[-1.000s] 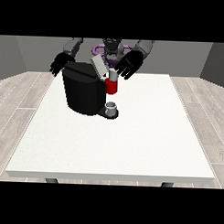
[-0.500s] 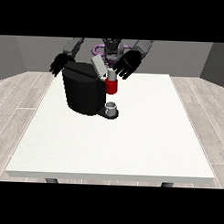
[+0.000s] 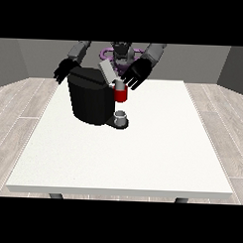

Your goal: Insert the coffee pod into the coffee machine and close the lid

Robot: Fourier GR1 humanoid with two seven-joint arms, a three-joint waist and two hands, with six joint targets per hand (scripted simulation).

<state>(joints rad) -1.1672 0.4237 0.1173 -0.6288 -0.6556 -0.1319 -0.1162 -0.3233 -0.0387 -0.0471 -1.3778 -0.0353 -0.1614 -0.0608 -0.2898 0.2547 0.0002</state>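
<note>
Fingers of the hand at the view's right spread open, nearer; the raised lid lies at its nine o'clock, above the coffee machine.

Large white rectangular table: a matte, faintly speckled top is shown, with a thin pale front edge; two short dark leg stubs are seen beneath that edge, near its ends.

Pale grey-brown wood-plank floor: it is laid in long boards with thin pale seams, and is visible on both sides of the table.

Plain grey walls: a darker panel is seen at the right side, with a lighter stretch beside it. Lighting is even and soft.
</note>
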